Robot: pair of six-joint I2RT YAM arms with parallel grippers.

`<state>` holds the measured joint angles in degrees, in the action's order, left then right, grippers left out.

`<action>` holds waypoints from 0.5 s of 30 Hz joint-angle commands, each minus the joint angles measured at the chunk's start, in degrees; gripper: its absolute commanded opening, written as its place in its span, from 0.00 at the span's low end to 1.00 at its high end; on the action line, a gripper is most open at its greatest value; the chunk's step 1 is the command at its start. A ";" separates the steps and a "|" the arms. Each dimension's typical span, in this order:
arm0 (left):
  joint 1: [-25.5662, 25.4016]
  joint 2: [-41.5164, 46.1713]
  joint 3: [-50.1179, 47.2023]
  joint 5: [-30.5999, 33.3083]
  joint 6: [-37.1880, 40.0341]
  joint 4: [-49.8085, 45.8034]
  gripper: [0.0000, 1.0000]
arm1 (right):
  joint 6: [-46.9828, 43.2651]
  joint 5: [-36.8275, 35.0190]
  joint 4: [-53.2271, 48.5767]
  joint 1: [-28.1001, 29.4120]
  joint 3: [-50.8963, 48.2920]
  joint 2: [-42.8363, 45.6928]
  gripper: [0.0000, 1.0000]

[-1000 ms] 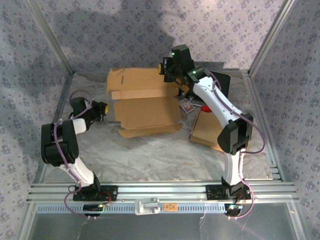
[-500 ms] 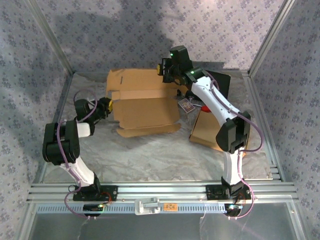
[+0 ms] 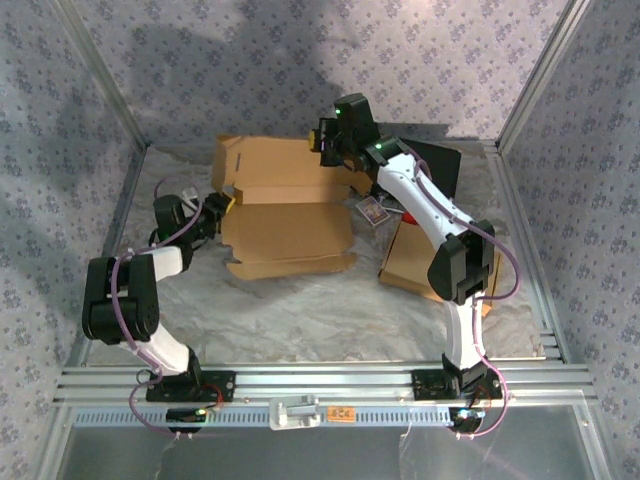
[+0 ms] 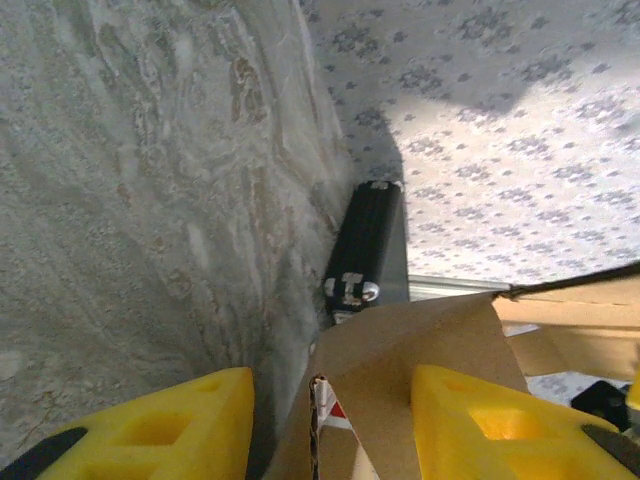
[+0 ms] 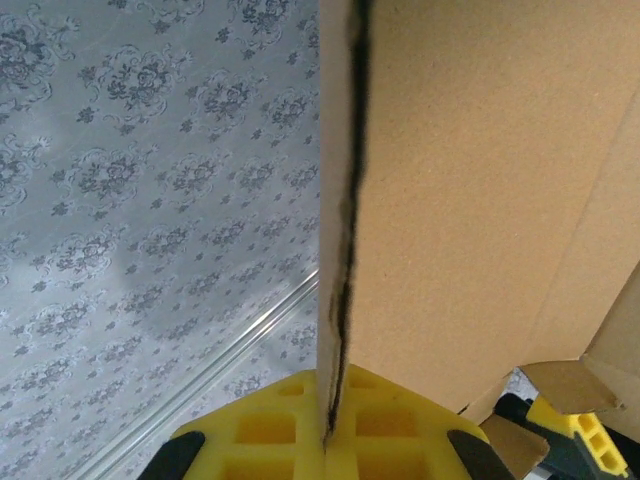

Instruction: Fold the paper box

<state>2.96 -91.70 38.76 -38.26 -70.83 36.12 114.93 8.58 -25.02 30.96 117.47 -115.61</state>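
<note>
At the middle of the frame from above, the paper box (image 3: 285, 205) lies opened out and mostly flat on the marbled table sheet (image 3: 300, 310), its rear panel raised toward the back wall, with a robot arm posted at either end. The left gripper (image 3: 216, 206) sits at the box's left edge, just left of centre in the overhead view. Its wrist camera shows the two yellow fingers (image 4: 150, 430) standing well apart at the bottom of the picture, with a brown side flap (image 4: 400, 345) rising in the gap between them; the jaws are parted and do not pinch the cardboard. The right gripper (image 3: 324, 140) reaches over to the upper right corner of the box, above centre in the overhead frame. In its wrist view the thin edge of a cardboard panel (image 5: 450, 200) runs straight down the picture into the seam where the yellow fingers meet at the bottom, so the jaws are closed tight on that panel. A second cardboard piece (image 3: 412, 262) lies to the right of centre, apart from the box, and a black case (image 4: 365, 240) stands against the patterned wall beyond the left gripper's flap.
</note>
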 commanded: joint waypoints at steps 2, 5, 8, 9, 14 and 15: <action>-0.65 2.60 1.66 0.02 8.07 -8.79 0.46 | 1.10 0.83 0.29 1.73 0.05 0.01 0.00; -0.28 5.72 1.50 2.61 13.24 -17.39 0.46 | 0.29 0.74 0.73 2.00 -0.61 0.00 0.00; 0.01 10.38 1.78 7.42 20.42 -31.41 0.49 | -2.70 0.34 1.90 2.31 -1.10 -0.36 0.00; 0.03 11.85 1.84 9.32 22.60 -36.44 0.49 | -4.06 0.36 2.57 2.44 -1.06 -0.76 0.00; 0.14 19.09 -1.48 17.51 27.05 -54.06 0.53 | -9.89 1.52 6.28 4.18 -0.13 -4.22 0.00; 0.22 20.33 -2.87 18.43 27.24 -55.97 0.53 | -10.56 1.83 7.44 4.67 -0.14 -4.92 0.00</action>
<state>2.94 -74.39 38.26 -25.52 -48.71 -5.69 108.71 9.04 -21.10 34.22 116.55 -117.62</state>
